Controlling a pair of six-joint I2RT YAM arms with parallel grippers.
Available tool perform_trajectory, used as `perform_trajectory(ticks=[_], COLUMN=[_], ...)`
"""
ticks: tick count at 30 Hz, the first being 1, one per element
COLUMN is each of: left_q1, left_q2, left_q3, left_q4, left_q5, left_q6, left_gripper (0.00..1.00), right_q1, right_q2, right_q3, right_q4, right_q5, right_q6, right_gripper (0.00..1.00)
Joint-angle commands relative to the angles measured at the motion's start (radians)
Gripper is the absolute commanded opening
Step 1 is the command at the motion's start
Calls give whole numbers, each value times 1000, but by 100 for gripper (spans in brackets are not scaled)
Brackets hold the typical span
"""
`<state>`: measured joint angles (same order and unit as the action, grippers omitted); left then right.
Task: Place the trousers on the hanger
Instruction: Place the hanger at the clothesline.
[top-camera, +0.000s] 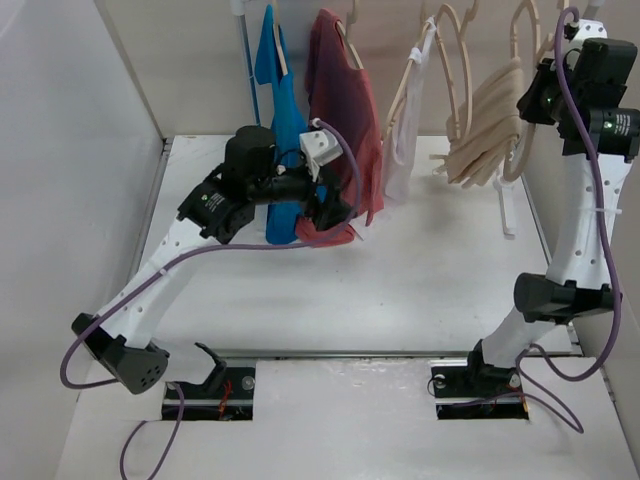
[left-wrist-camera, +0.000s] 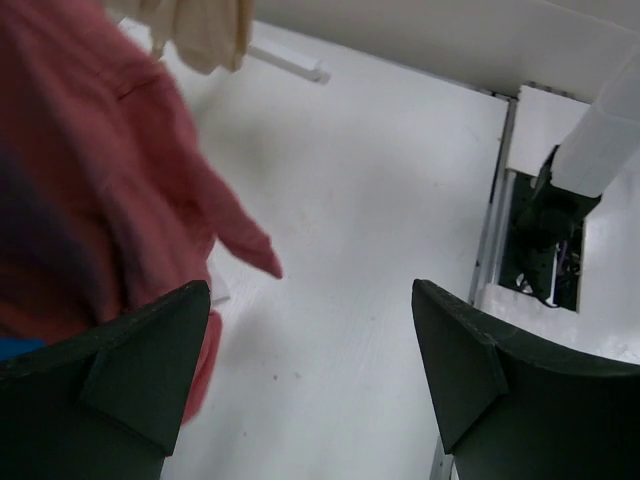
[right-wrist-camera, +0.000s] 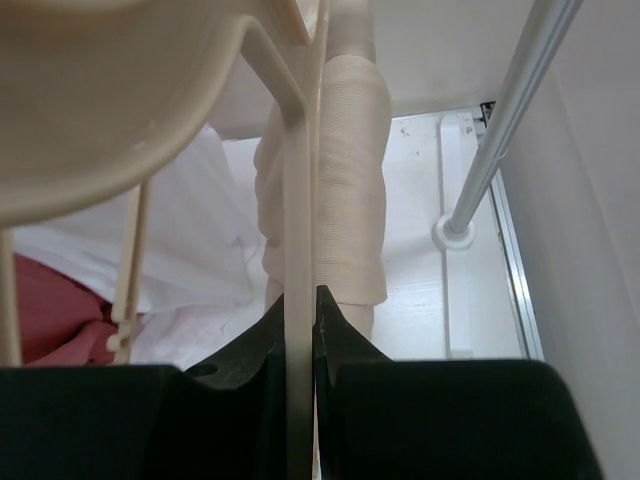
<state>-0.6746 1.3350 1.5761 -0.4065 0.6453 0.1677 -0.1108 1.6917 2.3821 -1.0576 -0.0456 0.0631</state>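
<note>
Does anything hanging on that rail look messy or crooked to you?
Yes: the trousers hang in a crumpled bunch over the hanger, slanting to one side instead of falling straight. The right gripper pinches that hanger.

A blue garment, red T-shirt and small white garment hang above the white table.

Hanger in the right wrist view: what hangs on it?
The beige trousers drape over the hanger, whose thin bar the right fingers pinch. The cloth hides the bar beneath it.
</note>
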Motion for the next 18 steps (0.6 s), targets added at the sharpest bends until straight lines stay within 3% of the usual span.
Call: perform_trajectory(ticks=[1, 8, 18], left_q1=[56, 190, 333], left_q2=[-34, 13, 82], left_q3=[-27, -64, -74], left_q4=[14, 66, 130], left_q5=[1, 62, 125], left_q6=[-8, -57, -115], left_gripper=[80, 78, 77], right_q1=[-29, -38, -69], right_q2=[6, 43, 172], right_q3=[66, 40, 157], right_q4=[214, 376, 476], right_q5=[-182, -295, -237], right_q6=[-58, -129, -89], right_gripper=[0, 0, 0])
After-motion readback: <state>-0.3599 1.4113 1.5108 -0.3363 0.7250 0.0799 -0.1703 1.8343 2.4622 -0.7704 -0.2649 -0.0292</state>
